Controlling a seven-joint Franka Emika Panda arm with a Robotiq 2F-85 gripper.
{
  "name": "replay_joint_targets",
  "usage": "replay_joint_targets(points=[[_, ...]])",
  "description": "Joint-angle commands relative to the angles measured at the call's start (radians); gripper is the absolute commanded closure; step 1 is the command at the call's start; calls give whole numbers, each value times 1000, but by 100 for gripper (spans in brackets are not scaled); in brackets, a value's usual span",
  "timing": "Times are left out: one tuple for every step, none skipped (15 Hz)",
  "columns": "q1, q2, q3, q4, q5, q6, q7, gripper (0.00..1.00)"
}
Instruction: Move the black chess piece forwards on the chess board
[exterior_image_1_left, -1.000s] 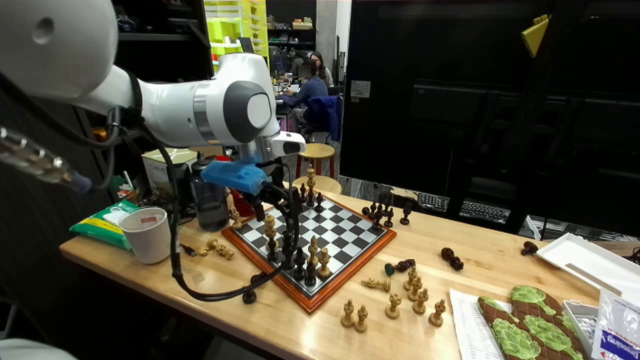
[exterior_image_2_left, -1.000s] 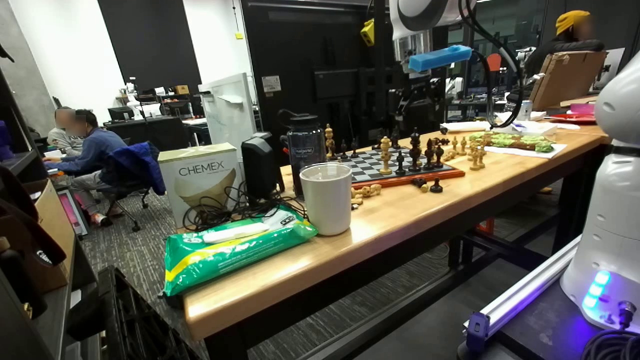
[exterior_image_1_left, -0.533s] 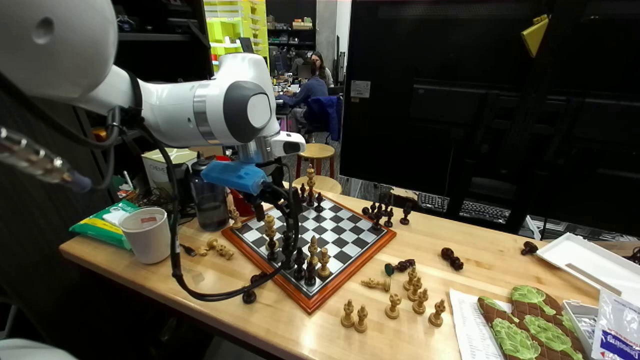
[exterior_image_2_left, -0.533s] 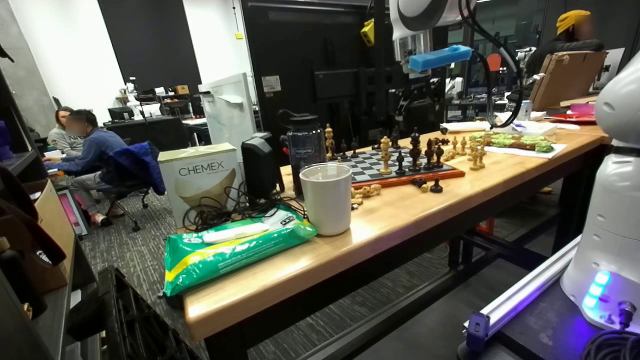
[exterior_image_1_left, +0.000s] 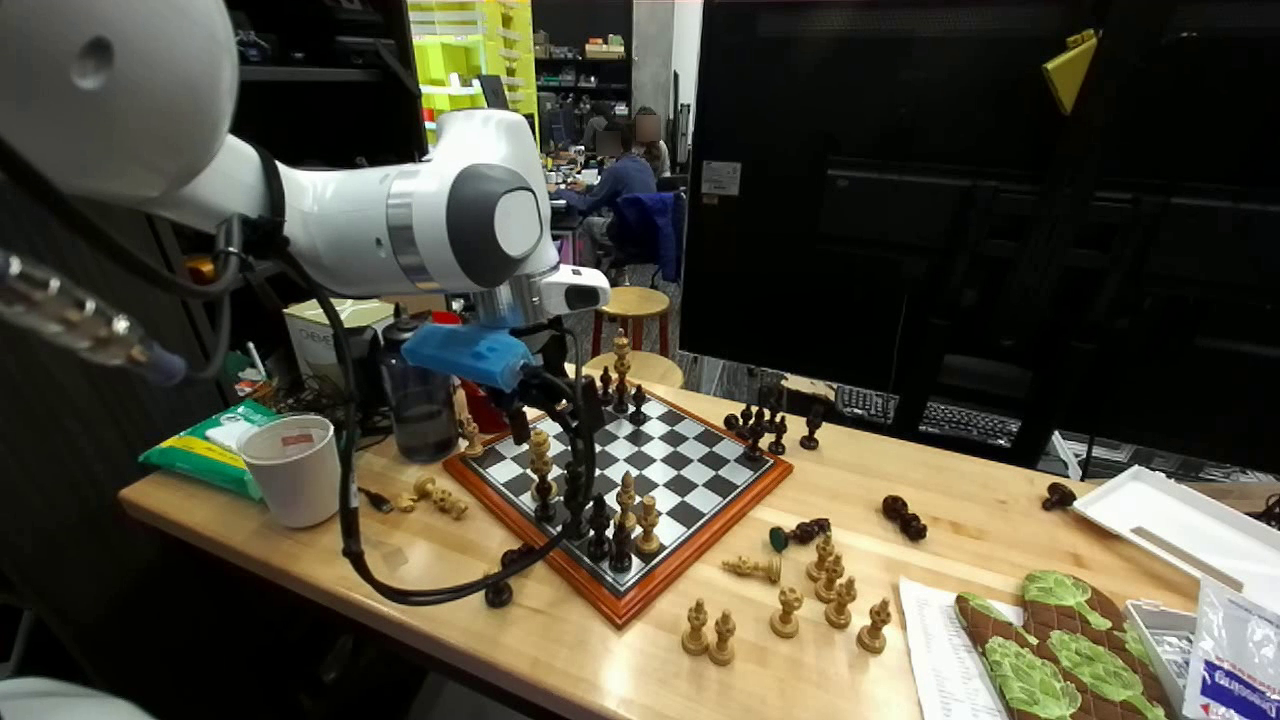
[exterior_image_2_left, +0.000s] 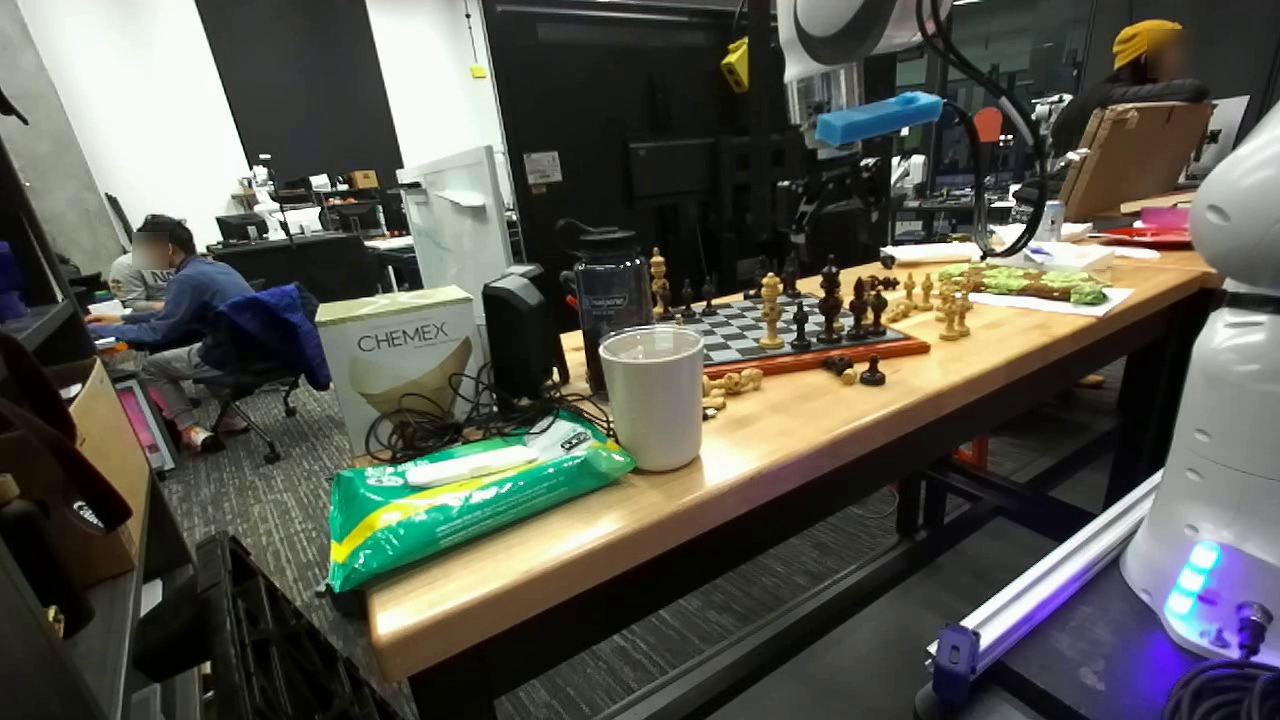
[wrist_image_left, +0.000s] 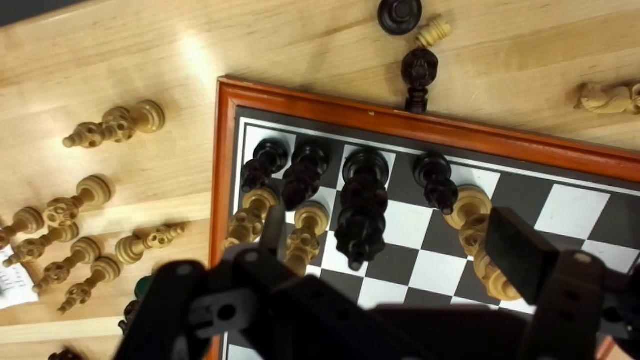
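The chess board (exterior_image_1_left: 690, 468) lies on the table and shows in both exterior views (exterior_image_2_left: 738, 324). Several black pieces stand along its near edge. A tall black piece (wrist_image_left: 362, 212) and a shorter black piece (wrist_image_left: 436, 182) show in the wrist view between the finger lines. The tall one also shows in an exterior view (exterior_image_2_left: 830, 302). Which black piece is meant cannot be told. My gripper (wrist_image_left: 395, 240) is open and empty, above the pieces; it also shows in an exterior view (exterior_image_1_left: 556, 415). A tall light piece (wrist_image_left: 474, 232) stands partly behind the right finger.
Two light pieces (wrist_image_left: 302, 235) stand by the left finger. Loose pieces (exterior_image_1_left: 785, 612) are beside the board, some lying. A white cup (exterior_image_1_left: 292, 470), dark bottle (exterior_image_2_left: 612, 290) and oven mitt (exterior_image_1_left: 1070, 645) are on the table. The arm's cable (exterior_image_1_left: 420, 597) hangs low.
My arm has sunk very slightly. The pieces and the board have not moved, and the gripper stays open.
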Motion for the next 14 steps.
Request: replay_joint_targets(points=[[9,-9,22,-6,10,-6,67,0],[13,-11,26,-9,21,-6,87,0],[18,-13,28,-10,37,-4,101,0],[23,-17,31,-13,55,0,119,0],[23,-21,38,-15,71,-4,154,0],[27,-27,41,-19,91,3,175,0],[26,-31,48,-27,99,19,204,0],[21,-33,56,-34,102,38,238,0],[19,-36,61,-43,103,56,270,0],[16,-43,65,-56,98,83,308,0],[9,-48,74,-68,83,107,356,0],[7,-54,81,-79,76,121,396,0],[6,-62,89,-92,68,139,435,0],[4,-74,98,-105,62,149,483,0]])
